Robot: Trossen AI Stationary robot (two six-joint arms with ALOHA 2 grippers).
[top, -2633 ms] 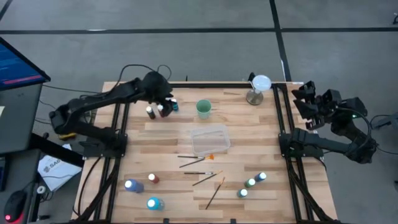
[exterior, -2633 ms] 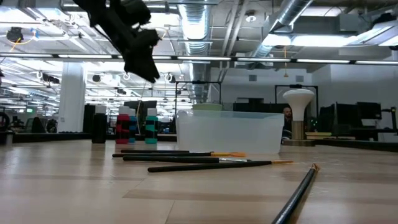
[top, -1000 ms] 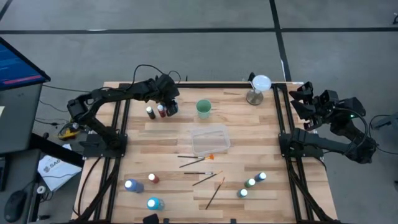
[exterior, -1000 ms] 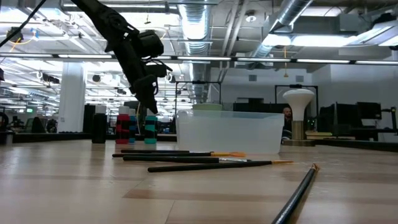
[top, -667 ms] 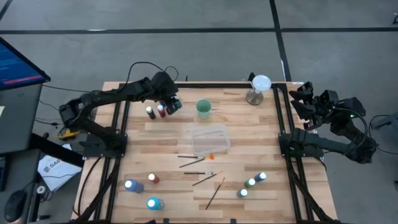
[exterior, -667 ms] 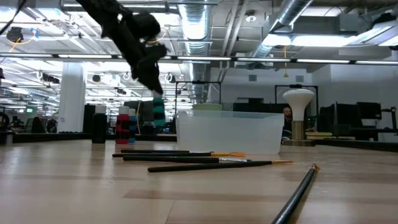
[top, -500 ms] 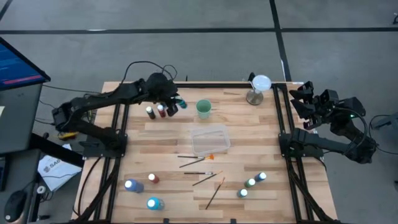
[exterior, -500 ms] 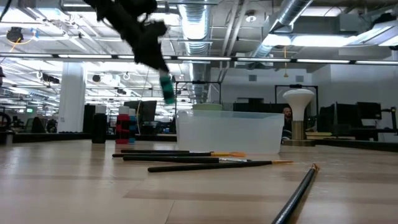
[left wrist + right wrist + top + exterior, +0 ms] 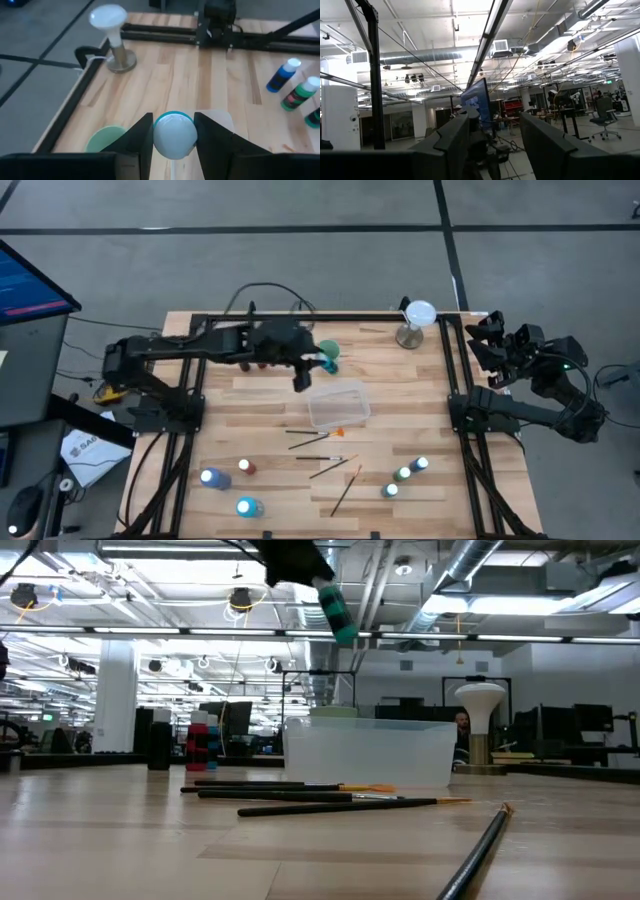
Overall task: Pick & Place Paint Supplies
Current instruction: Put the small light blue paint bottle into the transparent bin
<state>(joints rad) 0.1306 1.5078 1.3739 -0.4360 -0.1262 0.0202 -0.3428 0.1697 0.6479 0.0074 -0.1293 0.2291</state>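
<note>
High view: paintbrush tip (image 9: pixel 340 432) beside clear tray (image 9: pixel 338 405).

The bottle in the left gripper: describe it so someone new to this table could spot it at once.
Find the clear plastic tray in the middle of the table. Just behind it, beside the green cup, the left gripper holds a teal-green paint bottle with a white cap in the air. It is the only bottle off the wood.

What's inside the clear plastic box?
The clear plastic tray looks empty; brushes lie beside it. The left pincer carries a green white-capped paint bottle just behind its rim.
</note>
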